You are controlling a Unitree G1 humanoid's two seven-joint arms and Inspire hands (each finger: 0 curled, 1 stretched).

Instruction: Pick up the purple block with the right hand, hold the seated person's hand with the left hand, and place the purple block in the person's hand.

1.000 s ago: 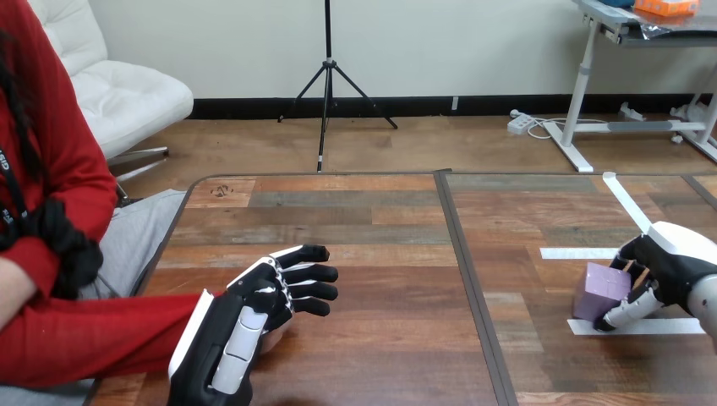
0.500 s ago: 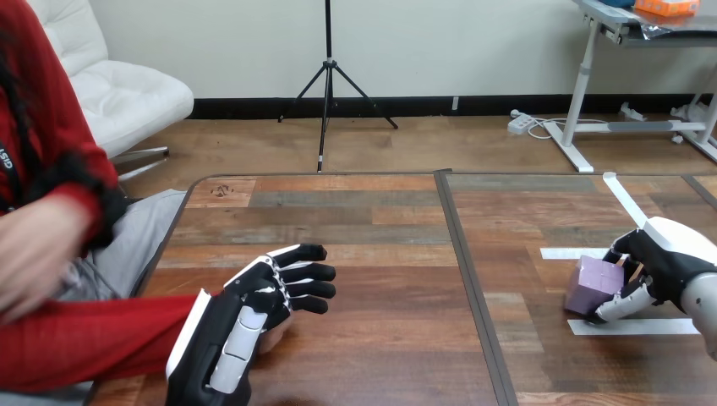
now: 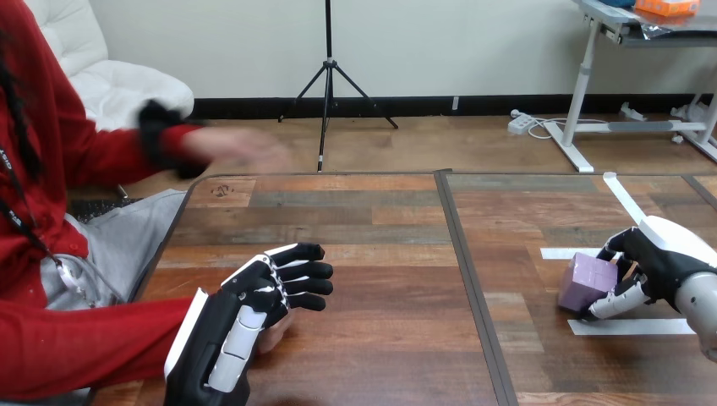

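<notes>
Two hands are at work on the counter (image 3: 380,245), each posted for its own share of the task. The right hand (image 3: 664,258) sits at the counter's right side, well apart from the person, because that is where the purple block (image 3: 589,283) is. Its fingers (image 3: 615,306) are clamped on the block, some curled over the far face and one pressed against the near lower edge, so the block is pinched front to back. The block sits between two white tape strips (image 3: 634,326) and appears slightly tilted; whether it has cleared the counter cannot be told. The left hand (image 3: 241,326) lies at the counter's near left, back upward, over the person's hand (image 3: 272,336), of which only a small part shows beneath it at the end of a red sleeve (image 3: 84,347). This placement is judged to steady the receiving hand, but whether a grip is actually made there cannot be told. The person's other hand (image 3: 245,150) is raised above the counter's far left edge, touching nothing. The block is a pale lilac cube with flat matt faces and clean edges, its top face lighter than its side. It is judged rigid, light and small enough to sit within one grasp.
</notes>
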